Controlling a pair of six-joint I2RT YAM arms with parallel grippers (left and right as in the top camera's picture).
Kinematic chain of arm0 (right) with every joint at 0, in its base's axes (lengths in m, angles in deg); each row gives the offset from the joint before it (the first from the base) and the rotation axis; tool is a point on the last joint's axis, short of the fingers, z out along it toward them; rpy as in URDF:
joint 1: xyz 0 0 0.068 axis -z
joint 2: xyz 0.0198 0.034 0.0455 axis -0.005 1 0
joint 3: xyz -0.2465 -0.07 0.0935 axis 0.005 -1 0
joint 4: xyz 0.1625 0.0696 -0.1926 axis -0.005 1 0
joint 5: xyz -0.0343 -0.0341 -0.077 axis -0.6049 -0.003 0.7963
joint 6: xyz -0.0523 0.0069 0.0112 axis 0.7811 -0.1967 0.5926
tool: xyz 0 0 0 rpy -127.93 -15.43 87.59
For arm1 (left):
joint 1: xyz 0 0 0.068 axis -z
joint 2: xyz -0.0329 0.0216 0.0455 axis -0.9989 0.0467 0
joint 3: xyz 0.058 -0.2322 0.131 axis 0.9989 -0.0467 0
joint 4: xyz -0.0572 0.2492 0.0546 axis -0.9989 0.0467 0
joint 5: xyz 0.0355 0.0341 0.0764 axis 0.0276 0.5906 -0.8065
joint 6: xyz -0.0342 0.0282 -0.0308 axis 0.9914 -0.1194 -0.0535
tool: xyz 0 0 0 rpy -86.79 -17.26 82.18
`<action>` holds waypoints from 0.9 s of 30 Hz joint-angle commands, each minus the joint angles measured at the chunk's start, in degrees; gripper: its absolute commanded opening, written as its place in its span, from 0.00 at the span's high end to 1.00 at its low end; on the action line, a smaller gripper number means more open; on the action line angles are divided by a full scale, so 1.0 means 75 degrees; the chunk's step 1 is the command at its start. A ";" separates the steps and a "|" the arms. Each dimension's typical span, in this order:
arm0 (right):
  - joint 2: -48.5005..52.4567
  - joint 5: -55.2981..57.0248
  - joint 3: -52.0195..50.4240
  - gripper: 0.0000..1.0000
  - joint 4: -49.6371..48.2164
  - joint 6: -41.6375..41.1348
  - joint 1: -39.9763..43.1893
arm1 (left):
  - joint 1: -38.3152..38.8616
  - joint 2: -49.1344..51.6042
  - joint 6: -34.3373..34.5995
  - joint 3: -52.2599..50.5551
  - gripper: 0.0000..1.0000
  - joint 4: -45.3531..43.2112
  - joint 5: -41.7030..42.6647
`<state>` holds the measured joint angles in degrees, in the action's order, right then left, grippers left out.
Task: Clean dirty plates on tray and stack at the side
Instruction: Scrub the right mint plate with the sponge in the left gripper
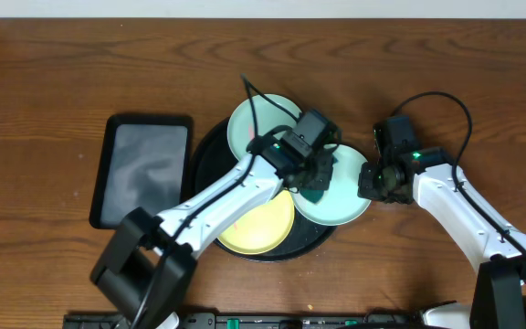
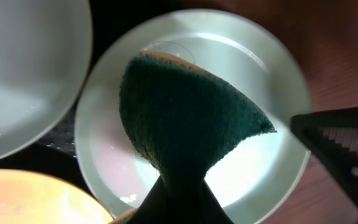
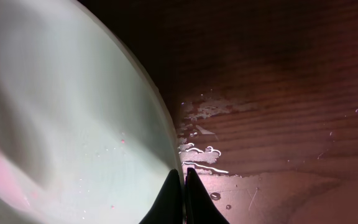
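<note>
Obs: left gripper [image 1: 310,174] clamps green sponge [image 2: 185,118] over mint plate [image 1: 343,199], at 3 o'clock on tray [image 1: 208,151], overhanging its rim. Right gripper [image 3: 183,183] is closed at the plate's 3 o'clock edge; hold unconfirmed. Risk: scrubbing pressure tips or slides the plate onto the wet table [image 3: 278,93].

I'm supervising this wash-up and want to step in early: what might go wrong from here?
1. The right-hand pale mint round plastic plate overhangs the rim of the large round black tray. A push from the dark green sponge in the left gripper may tip or slide it off.
2. The right gripper is shut at that plate's edge. Whether it truly pinches the rim is unclear, so it may slip.
3. Water drops wet the brown wooden table there.
</note>
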<state>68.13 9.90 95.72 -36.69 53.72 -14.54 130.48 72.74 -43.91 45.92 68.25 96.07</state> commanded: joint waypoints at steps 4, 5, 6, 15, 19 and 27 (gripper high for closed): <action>0.0050 -0.0093 -0.0029 0.99 0.0017 -0.0090 -0.0108 | 0.0035 0.0414 0.0125 -0.0015 0.93 -0.0058 -0.0863; 0.0050 -0.0093 -0.0029 0.99 0.0020 -0.0090 -0.0108 | 0.0035 0.0446 0.0122 -0.0015 0.92 -0.0067 -0.0863; 0.0050 -0.0093 -0.0029 0.99 0.0020 -0.0090 -0.0108 | 0.0038 0.0495 0.0119 -0.0015 0.93 -0.0093 -0.0860; 0.0050 -0.0093 -0.0029 0.99 0.0041 -0.0090 -0.0108 | 0.0076 0.0991 0.0128 -0.0050 0.92 -0.0204 -0.0746; 0.0050 -0.0093 -0.0029 0.99 0.0041 -0.0090 -0.0108 | 0.0128 0.1177 0.0125 -0.0052 0.92 -0.0201 -0.0615; 0.0050 -0.0096 -0.0029 0.99 0.0041 -0.0093 -0.0108 | 0.0396 0.1268 0.0134 -0.0210 0.92 -0.0358 0.0192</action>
<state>68.13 9.88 95.72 -36.54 53.68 -14.56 132.25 81.29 -43.88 45.25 65.56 93.03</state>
